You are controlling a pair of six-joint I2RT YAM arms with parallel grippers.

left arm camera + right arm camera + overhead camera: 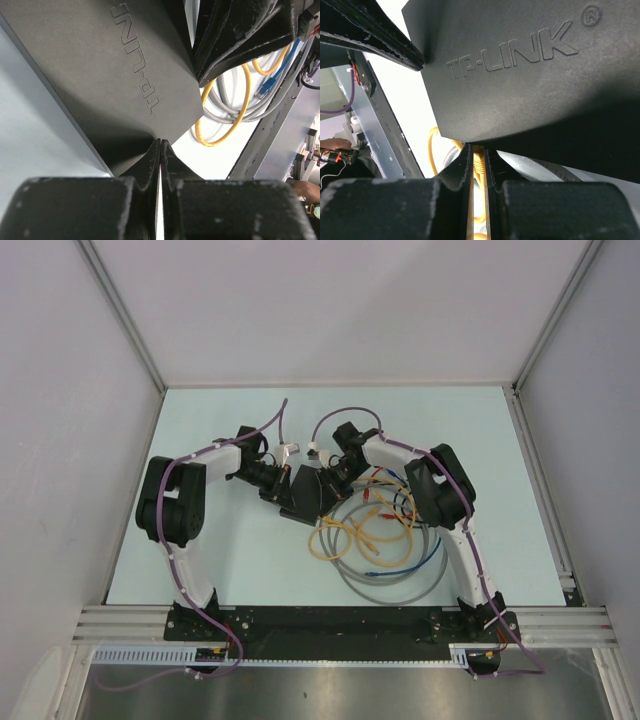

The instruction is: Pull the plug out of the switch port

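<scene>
The switch (305, 498) lies mid-counter (220, 430) between the two arms, with a loose tangle of cables (385, 540) on its right. The right claw (479, 150) is the one that matters. Its fingers are closed to a narrow slot on a yellow, ribbed piece, by my reading the plug (479, 167), and the switch's edge sits just past the fingertips. So the plug lies straight ahead of this claw, in line with its fingers. The pull should run straight back along that line, away from the switch, with no sideways twist.

The left claw (160, 147) is at the opposite side, its fingers pressed together with only a sliver of light between them, right at a corner of the switch. Whether it pinches that corner or merely butts against it I cannot tell. Either way it is placed to brace the box.
</scene>
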